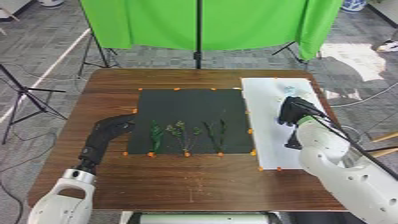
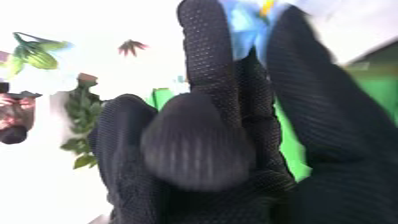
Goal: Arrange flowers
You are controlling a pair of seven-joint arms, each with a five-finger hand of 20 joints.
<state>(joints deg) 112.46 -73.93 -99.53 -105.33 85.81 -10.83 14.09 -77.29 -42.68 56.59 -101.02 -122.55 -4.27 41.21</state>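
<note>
Robot hand on the right (image 1: 291, 111) is over the white board (image 1: 277, 150); how far open it is, or whether it has hold of anything, I cannot tell. A light-blue item (image 2: 245, 25) with a bit of yellow is close to it, at twelve o'clock. The wrist view also shows a green bud (image 2: 40, 56), a small reddish flower (image 2: 133, 47) and a leafy sprig (image 2: 83, 120), apart from that hand. Toward eight o'clock, on the black mat (image 1: 178, 105), are dark stems (image 1: 213, 136), then a branching sprig (image 1: 185, 135), then a leafy green stem (image 1: 155, 136). At nine o'clock, the left robot hand (image 1: 118, 122) is at the mat's edge, its state unclear. Brown table (image 1: 178, 192) surrounds both surfaces.
</note>
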